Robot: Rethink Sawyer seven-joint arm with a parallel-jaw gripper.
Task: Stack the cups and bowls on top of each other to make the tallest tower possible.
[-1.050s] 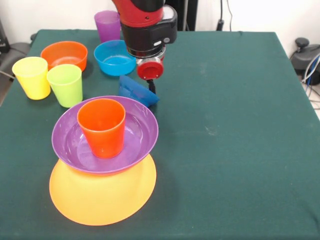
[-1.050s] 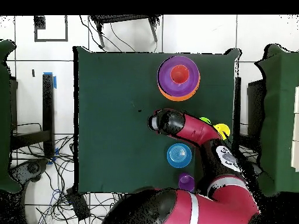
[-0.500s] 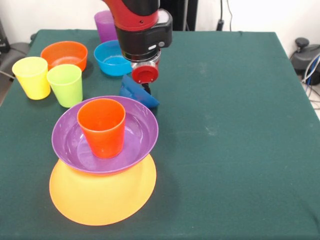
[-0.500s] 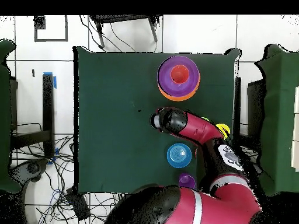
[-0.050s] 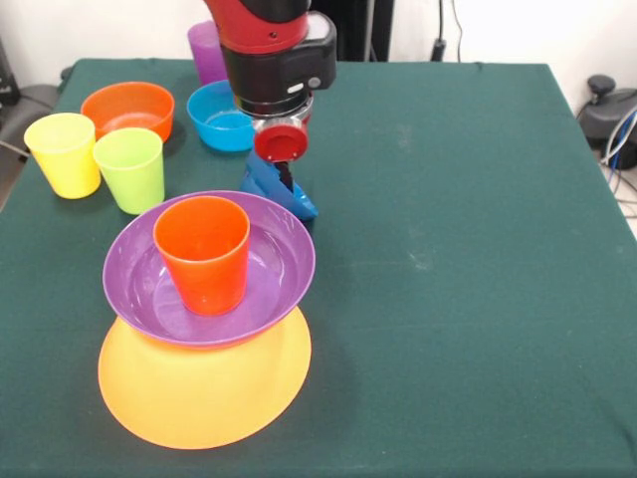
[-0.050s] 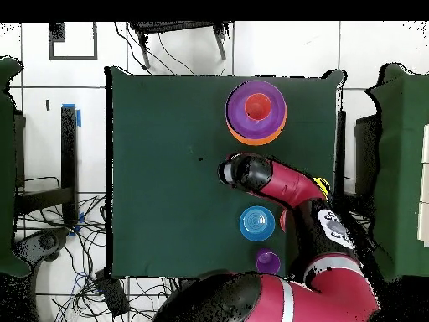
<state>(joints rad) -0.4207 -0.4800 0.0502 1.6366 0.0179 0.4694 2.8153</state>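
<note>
Green cloth covers the table (image 5: 468, 249). Behind the tower (image 5: 204, 319) of yellow-orange bowl, purple bowl and orange-red cup, the tilted dark blue plastic bowl (image 5: 279, 189) sits under the gripper (image 5: 286, 179); jaw state cannot be told. Next: probably secure and lift it.

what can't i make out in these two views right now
- End effector: front view, its tips are sunk in the tilted dark blue plastic bowl, so open or shut is unclear; overhead view, the red and black arm covers it.
- Dark blue bowl: overhead view, hidden under the arm.
- Lime green cup and small orange bowl: overhead view, covered by the arm.
- Purple plastic tumbler: front view, partly behind the arm.
</note>
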